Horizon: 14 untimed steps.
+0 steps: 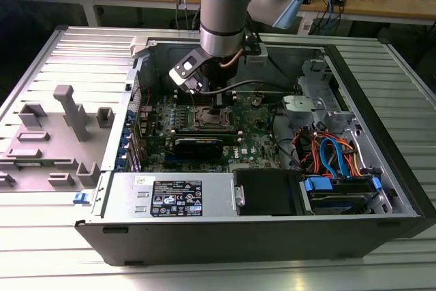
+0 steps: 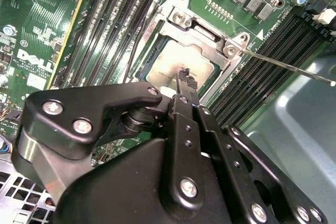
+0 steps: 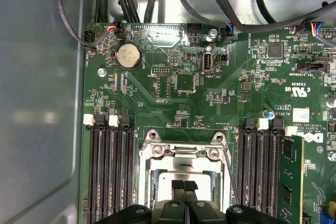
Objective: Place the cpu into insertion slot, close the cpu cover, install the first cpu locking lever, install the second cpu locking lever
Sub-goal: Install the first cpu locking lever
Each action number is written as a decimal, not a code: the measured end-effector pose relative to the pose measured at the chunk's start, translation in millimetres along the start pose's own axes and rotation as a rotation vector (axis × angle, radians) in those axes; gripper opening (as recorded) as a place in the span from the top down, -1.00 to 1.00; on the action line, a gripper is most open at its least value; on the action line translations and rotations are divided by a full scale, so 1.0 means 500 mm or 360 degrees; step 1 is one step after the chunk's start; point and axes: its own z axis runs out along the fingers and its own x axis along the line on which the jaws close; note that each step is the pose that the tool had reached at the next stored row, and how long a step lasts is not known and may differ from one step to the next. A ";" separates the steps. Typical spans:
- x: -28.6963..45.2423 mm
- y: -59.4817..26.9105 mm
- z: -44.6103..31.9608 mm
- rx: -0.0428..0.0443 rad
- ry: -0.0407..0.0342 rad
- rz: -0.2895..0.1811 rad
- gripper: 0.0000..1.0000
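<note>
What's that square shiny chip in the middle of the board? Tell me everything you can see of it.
The cpu is a flat square chip with a dull silvery-grey metal top, lying level in its socket on the green motherboard. The silvery cpu cover frames it. The shut gripper hangs over its middle; whether they touch cannot be told.

memory slots [image 3: 107, 171] flanking the socket [image 3: 179, 155], cables [image 3: 220, 11] beyond, case wall [image 3: 42, 103] beside

The fingers [image 3: 178, 189] hide part of the cpu [image 3: 163, 181].
</note>
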 end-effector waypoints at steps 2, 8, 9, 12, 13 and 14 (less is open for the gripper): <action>0.000 0.000 -0.001 0.0000 0.0000 0.0000 0.79; 0.000 0.000 -0.002 0.0000 0.0000 0.0000 0.79; 0.000 0.000 -0.003 0.0000 0.0000 0.0000 0.79; 0.000 0.000 -0.003 0.0000 0.0000 0.0000 0.79; 0.000 0.000 -0.003 0.0000 0.0000 0.0000 0.79; 0.000 0.000 -0.003 0.0000 0.0000 0.0000 0.79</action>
